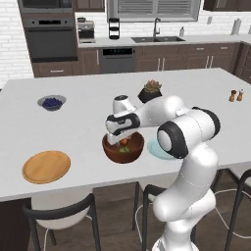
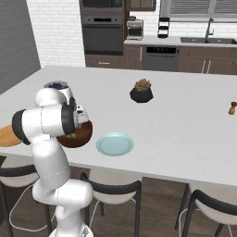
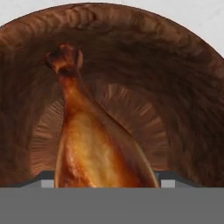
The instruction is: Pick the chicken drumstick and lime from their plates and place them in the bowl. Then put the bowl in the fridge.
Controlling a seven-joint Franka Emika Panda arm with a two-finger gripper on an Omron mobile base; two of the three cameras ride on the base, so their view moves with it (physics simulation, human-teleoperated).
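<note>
My hand [image 1: 117, 138] hangs in the bowl [image 1: 123, 148], jaws parted around the drumstick [image 3: 94, 144]; lowering it gently beside the lime [image 1: 124, 149].

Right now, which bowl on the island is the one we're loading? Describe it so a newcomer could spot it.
On the big white island counter, look at the near edge between the tan wooden plate and the pale blue-green plate. The wooden bowl sits there: deep, reddish-brown, far larger than the grey blueberry bowl, with the chicken drumstick inside.
</note>
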